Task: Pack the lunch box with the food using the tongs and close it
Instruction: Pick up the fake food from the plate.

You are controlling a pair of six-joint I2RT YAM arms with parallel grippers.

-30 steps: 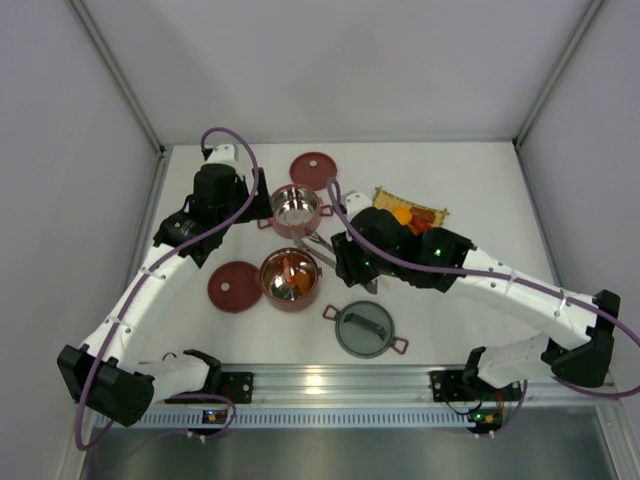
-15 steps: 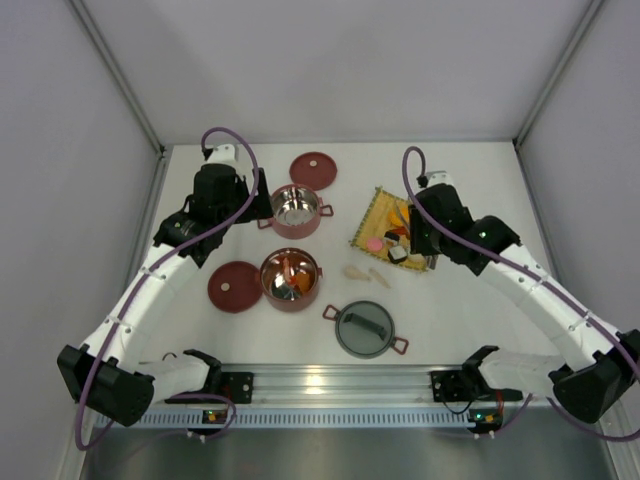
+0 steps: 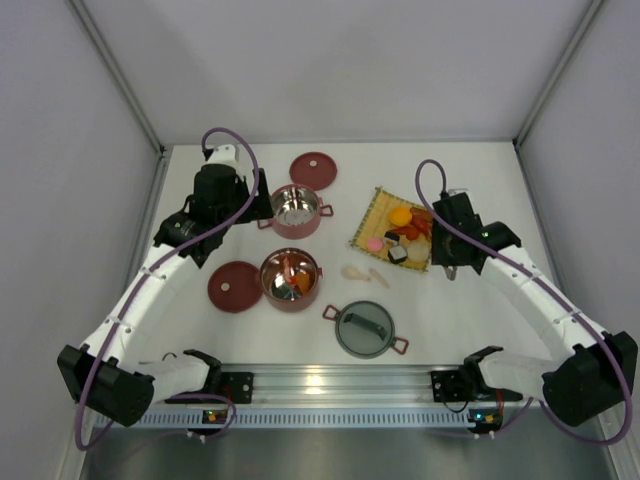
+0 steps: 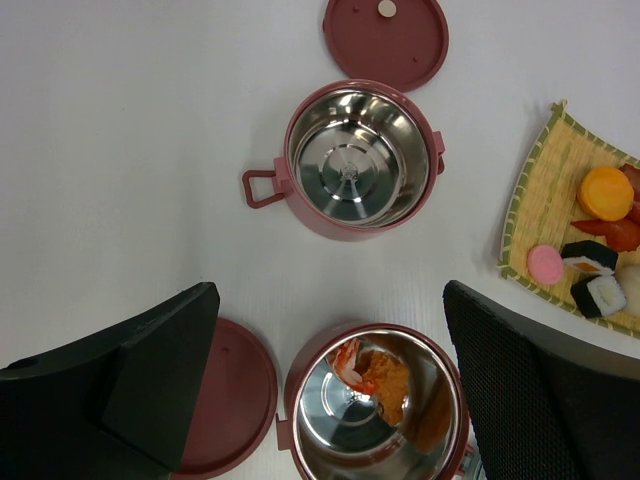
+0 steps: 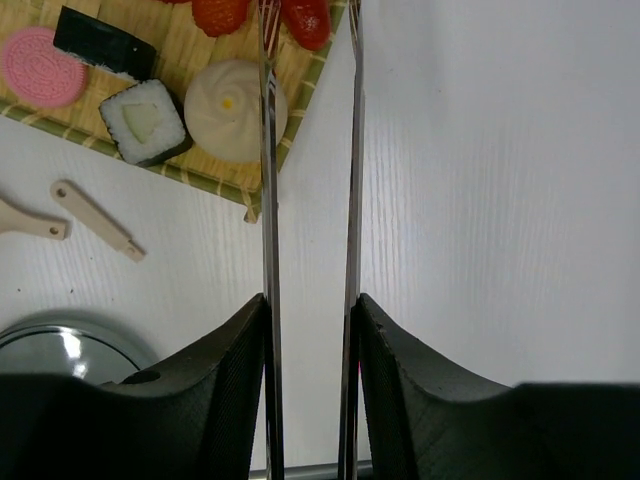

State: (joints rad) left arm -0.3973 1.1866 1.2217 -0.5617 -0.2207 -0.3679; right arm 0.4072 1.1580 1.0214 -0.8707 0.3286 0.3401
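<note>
My right gripper (image 5: 308, 330) is shut on the tongs (image 5: 267, 200). Their two thin arms run forward side by side, and the tips reach the red food (image 5: 305, 15) at the mat's edge. From above, the right gripper (image 3: 447, 255) sits just right of the mat. More food lies there: an orange piece (image 3: 401, 215), a pink one (image 3: 375, 243) and sushi (image 3: 397, 253). One lunch box bowl (image 3: 290, 277) holds orange and shrimp pieces (image 4: 385, 375); the other bowl (image 3: 294, 209) is empty. My left gripper (image 4: 330, 400) hangs open high just left of the empty bowl.
Flat red lids lie at the back (image 3: 313, 169) and left of the filled bowl (image 3: 234, 286). The grey domed lid (image 3: 364, 328) rests near the front edge. Cream spoon-shaped pieces (image 3: 360, 272) lie between the mat (image 3: 372, 215) and the bowls.
My right arm has swung with the tongs from beside the bowls back right to the mat's right edge. The left arm has stayed still.
</note>
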